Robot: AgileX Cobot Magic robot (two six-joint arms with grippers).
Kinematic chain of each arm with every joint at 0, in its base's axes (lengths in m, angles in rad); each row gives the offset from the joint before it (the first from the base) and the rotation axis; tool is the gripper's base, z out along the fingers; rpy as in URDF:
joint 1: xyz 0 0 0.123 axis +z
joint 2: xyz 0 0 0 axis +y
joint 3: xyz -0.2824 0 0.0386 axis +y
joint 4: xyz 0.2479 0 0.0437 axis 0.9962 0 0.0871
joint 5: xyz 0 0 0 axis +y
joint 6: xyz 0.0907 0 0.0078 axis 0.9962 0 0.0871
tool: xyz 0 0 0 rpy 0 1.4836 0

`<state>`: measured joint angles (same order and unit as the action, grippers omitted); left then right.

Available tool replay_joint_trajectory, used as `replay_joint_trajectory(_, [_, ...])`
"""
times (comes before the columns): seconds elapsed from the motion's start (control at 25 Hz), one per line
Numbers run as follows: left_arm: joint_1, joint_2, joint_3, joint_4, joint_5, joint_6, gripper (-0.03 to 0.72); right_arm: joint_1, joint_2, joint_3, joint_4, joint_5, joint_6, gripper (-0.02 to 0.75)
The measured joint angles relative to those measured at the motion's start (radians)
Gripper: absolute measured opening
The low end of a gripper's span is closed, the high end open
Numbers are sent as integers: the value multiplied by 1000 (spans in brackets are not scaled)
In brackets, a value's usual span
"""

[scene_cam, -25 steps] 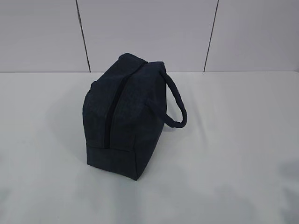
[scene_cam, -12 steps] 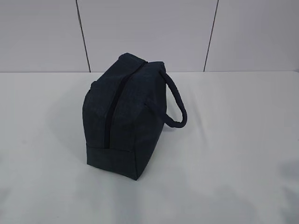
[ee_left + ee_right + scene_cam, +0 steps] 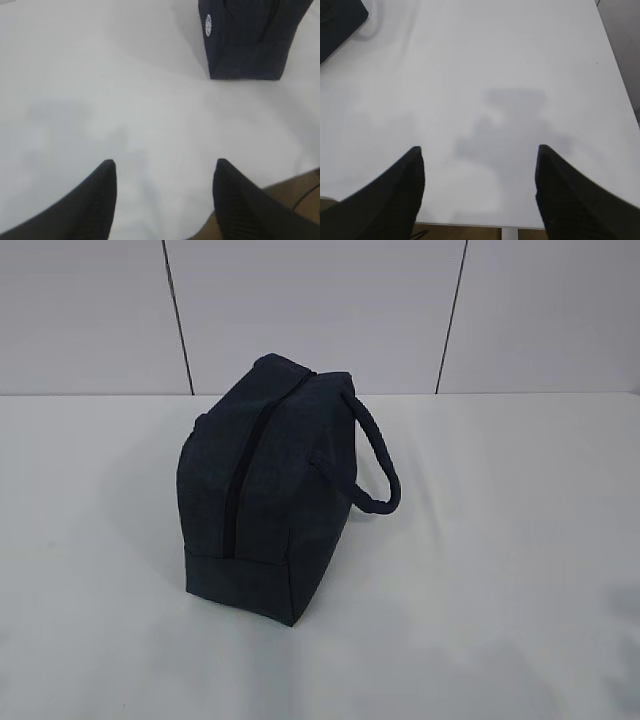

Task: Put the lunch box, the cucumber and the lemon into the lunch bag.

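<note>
Navy fabric, one item: the lunch bag (image 3: pixel 265 490) stands alone on the white counter (image 3: pixel 500 540), a little left of centre in the exterior view. One padded loop handle (image 3: pixel 375 460) curves out from its right side. One dark zipper line (image 3: pixel 240 475) runs along the top ridge and down the near end; it looks closed along all I can see of it. Count on the counter: one bag; no lunch box, cucumber or lemon shows in any view.

Left wrist view: my left fingers (image 3: pixel 165 167) stand apart, two dark tips low in the frame with bare counter between them, holding nothing. One end of the bag sits at the upper right, well apart from the tips. One small silvery-white mark (image 3: pixel 208 25) shows on its side; too blurred to identify. A strip of brown beyond the counter edge shows at lower right.

Right wrist view: my right fingers (image 3: pixel 480 150) are likewise spread and empty, two tips over bare counter. One dark corner of the bag cuts into the upper left, far from the tips. The counter's right edge runs down the far right of the frame.
</note>
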<state>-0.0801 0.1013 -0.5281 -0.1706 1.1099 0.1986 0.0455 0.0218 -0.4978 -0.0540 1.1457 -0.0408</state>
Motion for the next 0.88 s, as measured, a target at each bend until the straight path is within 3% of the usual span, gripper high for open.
replay_joint_trajectory(0.24, [58, -91, 0, 0, 2, 0, 442, -4, -37, 0, 0, 0, 0, 526])
replay_joint_trajectory(0.88, [58, -90, 0, -2, 8, 0, 440, -7, -39, 0, 0, 0, 0, 526])
